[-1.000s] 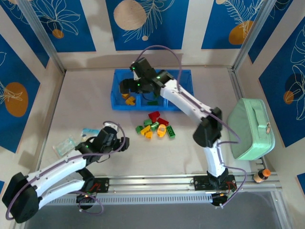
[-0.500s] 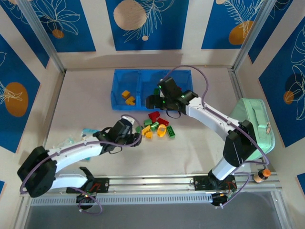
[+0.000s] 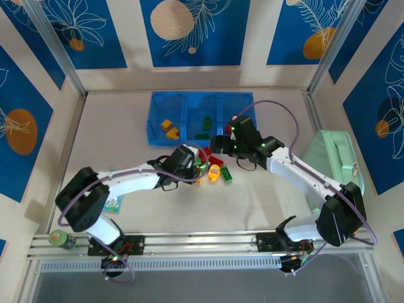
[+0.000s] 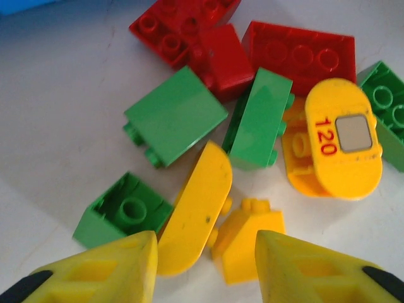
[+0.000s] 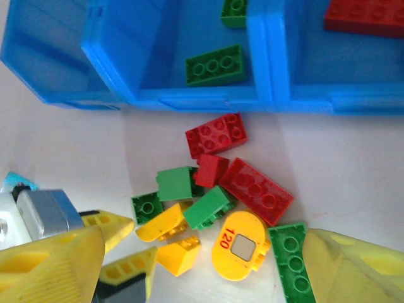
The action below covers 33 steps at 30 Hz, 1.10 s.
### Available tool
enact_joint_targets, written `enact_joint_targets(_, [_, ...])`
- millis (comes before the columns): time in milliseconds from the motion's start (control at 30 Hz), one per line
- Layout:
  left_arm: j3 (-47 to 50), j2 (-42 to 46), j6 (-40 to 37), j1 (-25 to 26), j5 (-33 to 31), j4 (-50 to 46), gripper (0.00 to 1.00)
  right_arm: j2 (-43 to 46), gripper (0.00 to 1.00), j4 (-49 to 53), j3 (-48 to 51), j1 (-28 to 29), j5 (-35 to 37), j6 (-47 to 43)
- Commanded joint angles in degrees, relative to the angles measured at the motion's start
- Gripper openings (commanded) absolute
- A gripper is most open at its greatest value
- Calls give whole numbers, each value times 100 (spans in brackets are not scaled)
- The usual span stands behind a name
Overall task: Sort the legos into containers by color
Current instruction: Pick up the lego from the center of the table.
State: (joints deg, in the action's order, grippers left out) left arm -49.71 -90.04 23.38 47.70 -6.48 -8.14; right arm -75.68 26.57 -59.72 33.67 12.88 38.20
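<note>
The legos lie in a loose pile [image 3: 211,167] in front of the containers [image 3: 189,101]. My left gripper [image 3: 194,166] is down at the pile's near left, open [image 4: 205,268]. A rounded yellow brick [image 4: 192,218] and a sloped yellow brick [image 4: 246,237] sit at its fingertips [image 4: 110,268]. Green bricks [image 4: 173,113], red bricks [image 4: 297,53] and a yellow "120" piece [image 4: 341,136] lie beyond. My right gripper [image 3: 218,145] hovers wide open [image 5: 205,255] over the pile. The bins [image 5: 265,57] hold yellow bricks [image 3: 168,128] left, green [image 5: 214,64] in the middle, red [image 5: 363,16] right.
A mint-green pouch [image 3: 331,170] stands at the right edge. A plastic packet [image 3: 113,203] lies under my left arm, and a green-capped bottle [image 3: 58,238] sits near the front left. An aluminium rail [image 3: 202,243] runs along the near edge.
My left arm swung right from the packet to the pile, its jaws narrowing. My right arm came back from over the left bin to above the pile.
</note>
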Motion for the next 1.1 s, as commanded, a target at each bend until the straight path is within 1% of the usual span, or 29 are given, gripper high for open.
enact_joint_targets(0, [-375,-281,-234,-39,-40,-110,43,377,82,-85,278,-100,-5,159])
enact_joint_targets(200, [-847,-750,-407,-135,-73,-341,39,759,81,-74,726,-227,-32,258])
enact_joint_targets(367, [-1035,-970,-518,-200,-8,-583,39,936,81,-65,913,-290,-63,285])
enact_joint_targets(733, [-683,-861,-378,-213,-62,-616,39,897,80,-233,1041,-300,-216,347])
enact_joint_targets(900, [-695,-891,-369,-211,34,-692,39,912,80,-203,1051,-300,-195,351])
enact_joint_targets(1067, [-813,-1044,-412,-211,-94,-859,39,941,80,-211,1131,-308,-161,364])
